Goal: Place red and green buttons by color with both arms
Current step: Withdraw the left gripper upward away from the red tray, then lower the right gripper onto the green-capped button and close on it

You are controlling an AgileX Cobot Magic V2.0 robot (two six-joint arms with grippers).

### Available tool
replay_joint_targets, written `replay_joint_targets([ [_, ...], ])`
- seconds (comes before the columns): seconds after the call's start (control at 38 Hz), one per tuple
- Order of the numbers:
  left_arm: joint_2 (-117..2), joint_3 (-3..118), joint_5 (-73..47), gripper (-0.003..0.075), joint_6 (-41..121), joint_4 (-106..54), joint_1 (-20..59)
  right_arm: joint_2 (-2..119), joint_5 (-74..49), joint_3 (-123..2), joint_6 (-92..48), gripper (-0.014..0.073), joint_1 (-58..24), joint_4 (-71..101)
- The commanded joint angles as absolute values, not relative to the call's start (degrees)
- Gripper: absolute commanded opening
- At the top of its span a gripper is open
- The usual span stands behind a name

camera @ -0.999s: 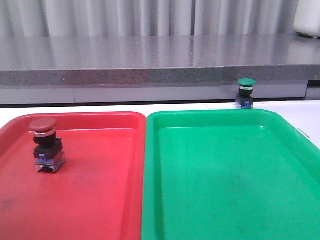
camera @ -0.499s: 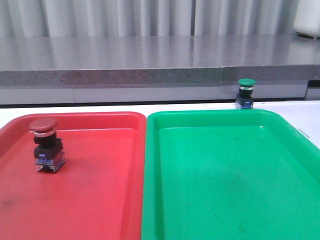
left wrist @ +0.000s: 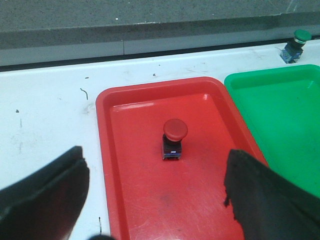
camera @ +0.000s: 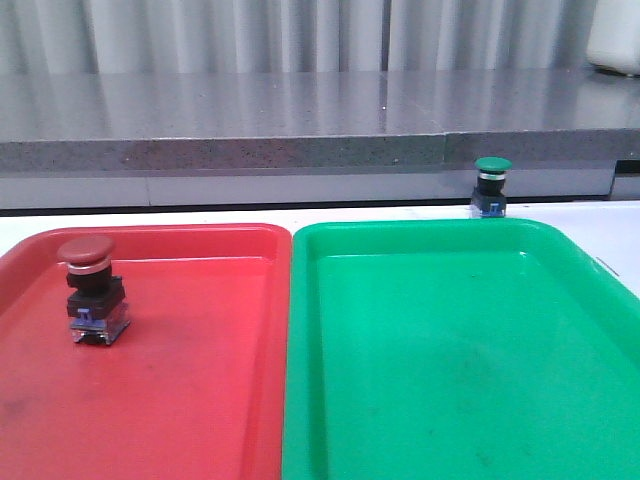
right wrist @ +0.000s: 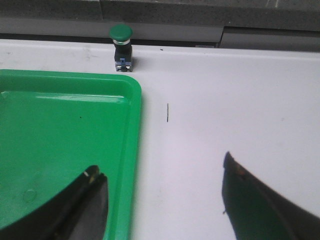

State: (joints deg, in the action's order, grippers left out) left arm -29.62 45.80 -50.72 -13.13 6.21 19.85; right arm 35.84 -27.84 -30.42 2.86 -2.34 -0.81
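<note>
On the red tray, left side toward the far end, the red button stands upright, already sorted by colour. Past the far rim of the green tray, on the white table, sits the green button, upright and just outside the tray, near its far right corner.

Left gripper: jaws wide apart, empty, hovering over the near part of the red tray, well clear of the red button. Right gripper: jaws also wide apart, empty, over the green tray's right rim, well short of the green button.

Handling guess: the buttons look small, light, rigid. The cap is smooth and domed, likely to slip. The black body under the cap has flat sides, so that's the better place to grip. Tall and narrow with a wide head, so it's tippy: a glancing finger could knock it over. The clear-blue base looks like thin plastic, so squeeze gently.
</note>
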Motion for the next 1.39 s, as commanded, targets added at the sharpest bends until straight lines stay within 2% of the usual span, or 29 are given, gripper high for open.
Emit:
replay_joint_targets([
  [0.0,-29.84,47.32,-46.99,0.0545,-13.67,6.48,19.67,36.17,-23.43,-32.34,2.45,0.051,-1.88,-0.95],
  [0.42,-29.84,47.32,-46.99,0.0545,-13.67,6.48,19.67,38.12,-18.88,-32.65,1.41,0.051,-2.28,-1.25],
  [0.6,-29.84,47.32,-46.99,0.0545,-13.67,6.48,19.67,43.67,-19.57,-36.43,-2.29,0.0541,-6.67,-1.25],
  [0.71,-29.84,47.32,-46.99,0.0545,-13.67,6.48,19.67,48.69,-18.31,-39.04,-2.29,0.0579,-9.08,-1.25],
  [1.1,-29.84,47.32,-46.99,0.0545,-13.67,6.48,19.67,70.75,-11.23,-50.36,-2.17,0.0575,-9.44,-0.98],
  [1.37,-29.84,47.32,-46.99,0.0545,-13.67,6.48,19.67,84.91,-11.21,-61.98,-0.35,0.0575,-9.02,1.01],
])
